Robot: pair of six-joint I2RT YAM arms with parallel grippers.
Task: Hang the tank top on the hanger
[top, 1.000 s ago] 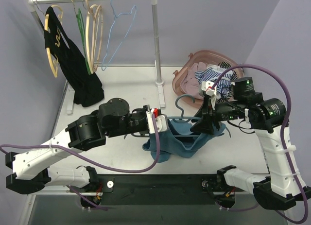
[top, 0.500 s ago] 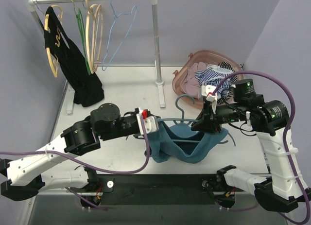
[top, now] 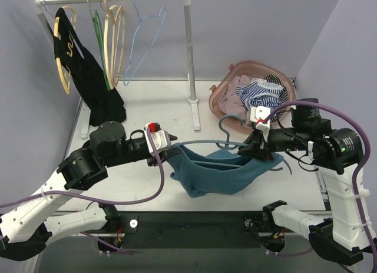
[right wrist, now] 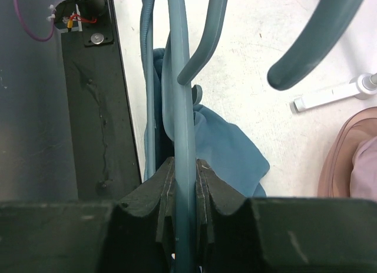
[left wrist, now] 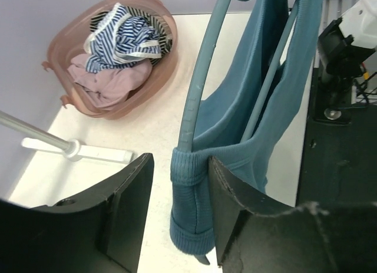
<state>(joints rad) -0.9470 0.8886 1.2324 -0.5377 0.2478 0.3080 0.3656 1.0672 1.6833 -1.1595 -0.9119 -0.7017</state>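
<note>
The teal-blue tank top (top: 218,176) hangs stretched along the dark teal hanger (top: 227,144), which is held level above the table. My left gripper (top: 168,150) is at the hanger's left end and stands open. In the left wrist view a ribbed strap of the tank top (left wrist: 191,208) wraps the tip of the hanger (left wrist: 197,84) between the fingers of the left gripper (left wrist: 179,164). The strap rests against the right finger (left wrist: 235,208), with a gap on the other side. My right gripper (top: 258,150) is shut on the hanger's right arm (right wrist: 179,78). The tank top (right wrist: 227,149) lies below the right gripper (right wrist: 184,167).
A pink basket (top: 221,99) holding striped cloth (top: 262,93) and other laundry stands at the back right. A clothes rack (top: 189,49) at the back carries a black garment (top: 88,78), a pale blue wire hanger (top: 141,37) and other hangers. The rack's foot (left wrist: 76,149) lies near the left gripper.
My left gripper has opened and moved left with the tank top's edge, which now spreads wider along the hanger. My right gripper has shut on the hanger and shifted slightly right.
</note>
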